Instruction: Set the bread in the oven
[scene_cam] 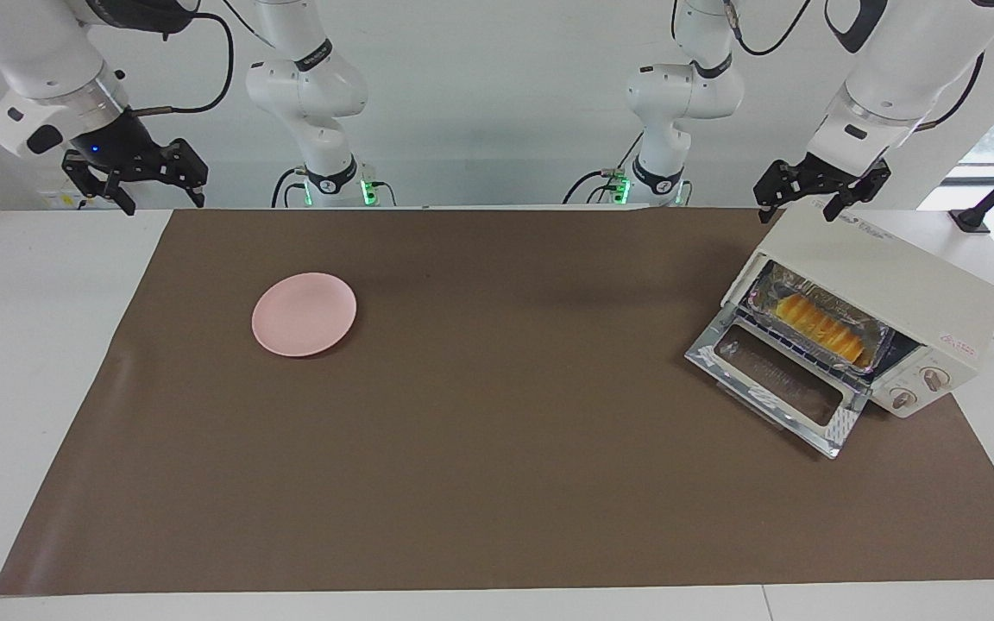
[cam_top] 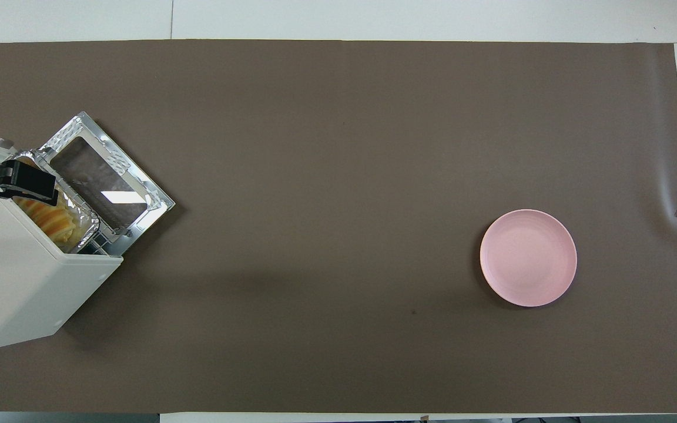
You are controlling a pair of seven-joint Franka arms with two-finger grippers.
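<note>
round pink plate (scene_cam: 304,314) lying bare on the brown mat (scene_cam: 497,448), toward the right arm's end of the white table (scene_cam: 31,285); crinkled silver foil tray (scene_cam: 877,332)

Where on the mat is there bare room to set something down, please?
Bare brown mat runs between the pink plate and the oven, and along the edge farthest from the robots. It is crowded only at the left arm's end: the oven's open door lies flat on the mat, with the bread inside.
</note>
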